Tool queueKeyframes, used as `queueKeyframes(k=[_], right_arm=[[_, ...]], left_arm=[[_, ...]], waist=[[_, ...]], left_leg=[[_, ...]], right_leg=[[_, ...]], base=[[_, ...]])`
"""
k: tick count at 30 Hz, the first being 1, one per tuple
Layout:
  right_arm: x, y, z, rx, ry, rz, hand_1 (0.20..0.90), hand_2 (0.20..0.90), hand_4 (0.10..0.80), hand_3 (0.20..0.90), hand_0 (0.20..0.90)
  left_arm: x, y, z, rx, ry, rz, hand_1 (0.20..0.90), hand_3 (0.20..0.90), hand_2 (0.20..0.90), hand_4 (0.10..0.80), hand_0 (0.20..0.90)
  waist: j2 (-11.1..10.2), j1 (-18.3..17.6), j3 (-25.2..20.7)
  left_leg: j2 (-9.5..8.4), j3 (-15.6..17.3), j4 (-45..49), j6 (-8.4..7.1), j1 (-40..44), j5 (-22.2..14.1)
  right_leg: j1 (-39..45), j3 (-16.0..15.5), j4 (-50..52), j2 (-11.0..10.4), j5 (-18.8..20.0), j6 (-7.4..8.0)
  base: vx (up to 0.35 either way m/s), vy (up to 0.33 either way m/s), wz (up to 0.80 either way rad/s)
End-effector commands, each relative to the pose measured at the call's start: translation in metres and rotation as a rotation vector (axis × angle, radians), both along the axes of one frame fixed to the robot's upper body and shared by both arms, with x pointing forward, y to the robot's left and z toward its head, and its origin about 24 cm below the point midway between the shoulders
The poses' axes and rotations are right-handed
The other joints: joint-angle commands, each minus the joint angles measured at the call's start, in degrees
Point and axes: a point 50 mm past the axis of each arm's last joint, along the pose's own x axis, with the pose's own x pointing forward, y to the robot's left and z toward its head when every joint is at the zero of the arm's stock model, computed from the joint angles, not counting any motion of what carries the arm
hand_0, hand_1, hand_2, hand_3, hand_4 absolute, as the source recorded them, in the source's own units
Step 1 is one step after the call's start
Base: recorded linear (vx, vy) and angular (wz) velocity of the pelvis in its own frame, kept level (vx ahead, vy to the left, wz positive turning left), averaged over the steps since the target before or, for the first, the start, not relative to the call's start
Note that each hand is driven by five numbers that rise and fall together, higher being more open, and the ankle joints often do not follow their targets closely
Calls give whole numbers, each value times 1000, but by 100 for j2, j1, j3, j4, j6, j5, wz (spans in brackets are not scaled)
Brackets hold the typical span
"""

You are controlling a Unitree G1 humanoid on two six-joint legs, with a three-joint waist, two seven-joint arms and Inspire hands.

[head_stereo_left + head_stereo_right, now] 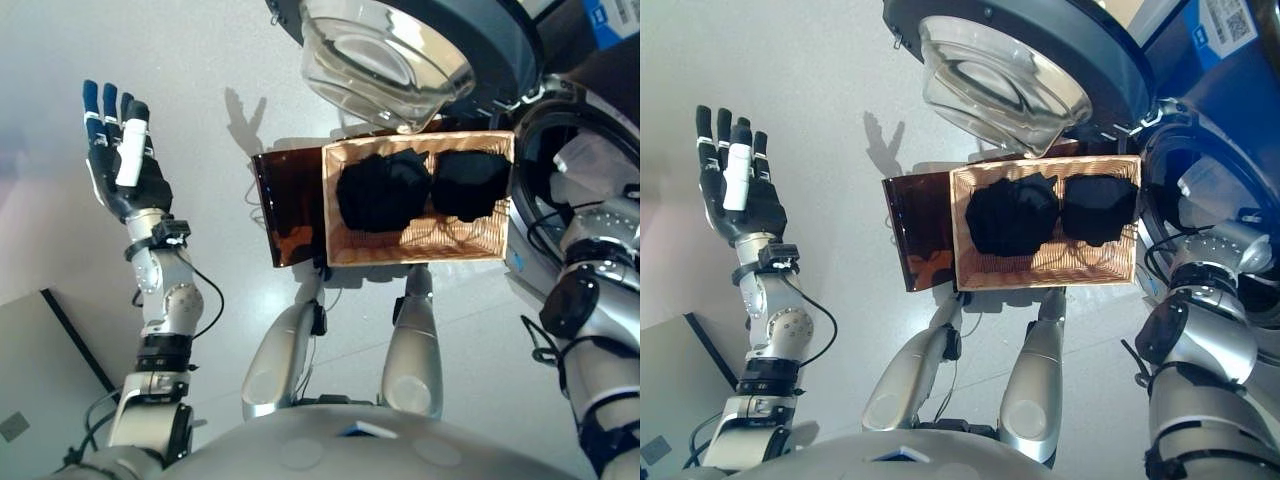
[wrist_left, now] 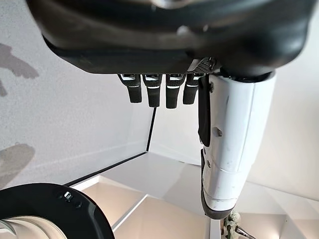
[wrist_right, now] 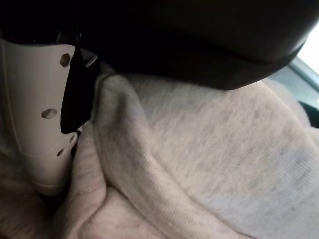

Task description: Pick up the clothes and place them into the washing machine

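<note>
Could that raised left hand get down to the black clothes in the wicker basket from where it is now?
Probably yes. The left hand is open, holds nothing and hangs over bare floor; the black clothes lie uncovered in the open-topped basket, off to its right, so nothing visibly blocks it.

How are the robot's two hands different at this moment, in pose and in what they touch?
The left hand is raised in open air with straight fingers, holding nothing; the right hand lies against light grey cloth. The left hand shows plainly in the eye views; the right hand is hidden inside the washing machine. Both bear a white thumb cover.
</note>
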Motion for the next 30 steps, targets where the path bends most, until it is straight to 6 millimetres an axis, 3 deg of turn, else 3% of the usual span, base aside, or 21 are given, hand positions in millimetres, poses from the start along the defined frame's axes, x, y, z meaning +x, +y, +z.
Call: queueKeyframes(k=[1,4,5,6,7,8,14,26,30], right_arm=[[-22,-32,44,-214,30,-116,200,200,300,200,200],[-6,-22,56,-299,-3,-32,200,200,300,200,200],[0,-17,65,-349,-28,-9,373,373,424,373,373],[0,-16,65,-361,-32,-8,373,373,424,373,373],[-1,-16,62,-352,-37,-14,831,831,751,831,831],[-2,-16,61,-351,-43,-19,900,900,800,900,900],[-11,-20,42,-308,2,-38,900,900,800,900,900],[-8,-15,26,-228,46,-19,900,900,800,900,900],[-7,-16,16,-213,135,41,900,900,800,900,900]], left_arm=[[-21,26,38,49,-211,107,900,900,900,800,900],[-19,25,42,50,-231,106,900,900,900,800,900],[-20,26,44,51,-241,109,900,900,900,800,900],[-20,26,45,49,-249,110,900,900,900,800,900],[-20,26,45,44,-247,112,900,900,900,800,900],[-20,26,44,43,-246,111,900,900,900,800,900],[-20,30,42,45,-233,129,900,900,900,800,900],[-21,33,38,43,-212,136,900,900,900,800,900],[-21,34,39,48,-209,130,900,900,900,800,900]], waist=[[-39,60,-713],[-46,65,-689],[-50,58,-675],[-51,53,-671],[-51,52,-672],[-63,61,-682],[-119,48,-752],[-169,65,-790],[-194,88,-802]], left_leg=[[233,-109,-51,-779,46,-393],[253,-91,-51,-778,51,-386],[261,-84,-51,-782,52,-380],[261,-86,-51,-782,56,-383],[264,-91,-51,-781,54,-384],[269,-103,-51,-786,51,-384],[279,-112,-51,-794,68,-405],[300,-126,-51,-788,116,-419],[301,-129,-51,-787,117,-413]], right_leg=[[-520,-140,261,-45,-23,-190],[-547,-134,259,-42,0,-187],[-548,-128,262,-34,5,-191],[-551,-125,263,-28,5,-192],[-549,-126,264,-25,1,-194],[-545,-138,262,-25,-3,-196],[-490,-187,228,-7,-6,-202],[-411,-199,166,14,-3,-209],[-412,-205,164,21,9,-211]], base=[[0,0,0],[0,0,0],[0,0,0],[-3,-3,-3],[0,0,0],[0,0,0],[0,0,0],[-1,0,1],[0,0,0]])
